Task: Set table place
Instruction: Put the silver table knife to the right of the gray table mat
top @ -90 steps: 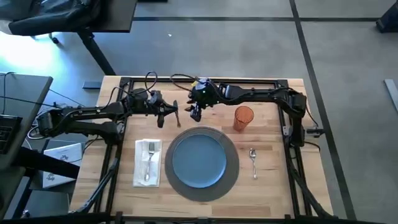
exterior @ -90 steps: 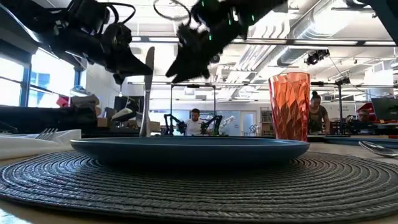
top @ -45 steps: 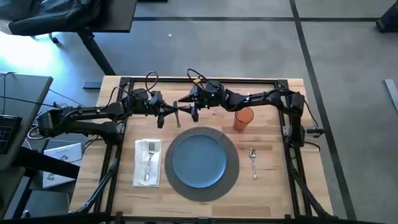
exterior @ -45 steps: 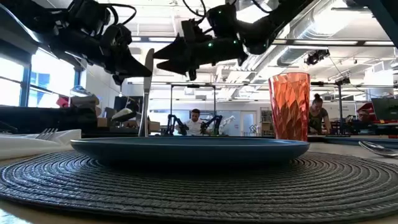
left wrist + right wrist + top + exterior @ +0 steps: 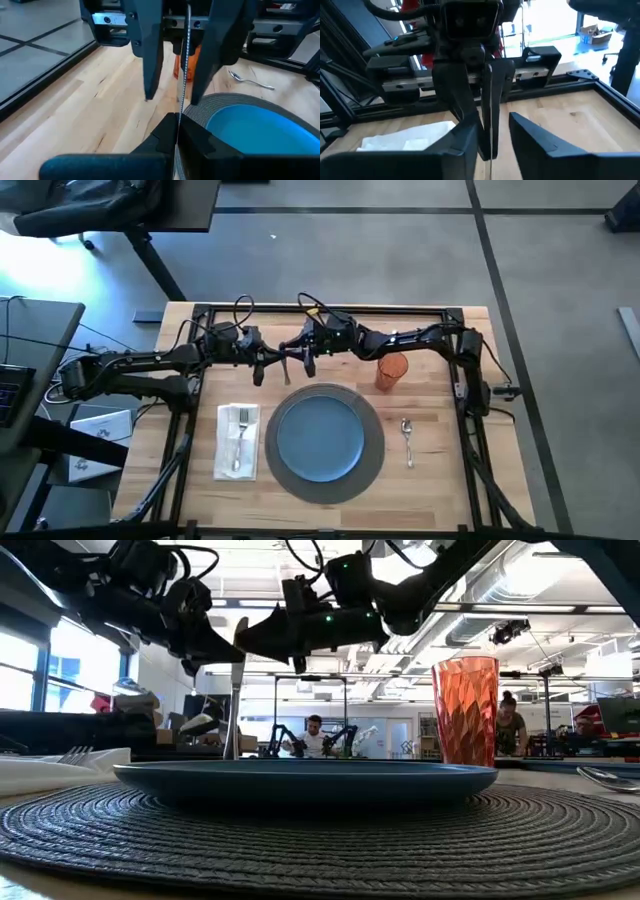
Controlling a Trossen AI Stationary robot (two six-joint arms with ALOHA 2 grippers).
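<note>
Both arms meet above the table (image 5: 440,450) at about 12 o'clock from the blue plate (image 5: 320,436).

Left gripper (image 5: 270,363): held in the air just past the far rim of the placemat (image 5: 375,460), fingers clamped narrow on a table knife (image 5: 236,690). The knife hangs upright; in the low view its handle runs from the gripper down toward the plate rim. In the left wrist view the knife (image 5: 182,95) shows edge-on, pinched between the two dark fingers (image 5: 160,137).

Right gripper (image 5: 300,360): reaches in from the 3 o'clock side, level with the upper part of the knife. Its fingers are apart and straddle the blade, one on each side; in the left wrist view they stand as two dark bars flanking the knife, with a gap on both sides. In the right wrist view the knife (image 5: 487,115) sits between the right fingers (image 5: 535,137), which do not appear to touch it.

Placemat: round, dark grey, woven, lying flat at table centre toward the near edge, with the plate centred on it.

Other items:
- White napkin (image 5: 237,442) at 9 o'clock of the placemat, fork (image 5: 239,442) lying on it.
- Spoon (image 5: 407,438) at 3 o'clock, just beside the mat.
- Orange tumbler (image 5: 391,369) upright at about 1 o'clock, apart from the mat.

People sit in the room beyond, seen in the low view.
</note>
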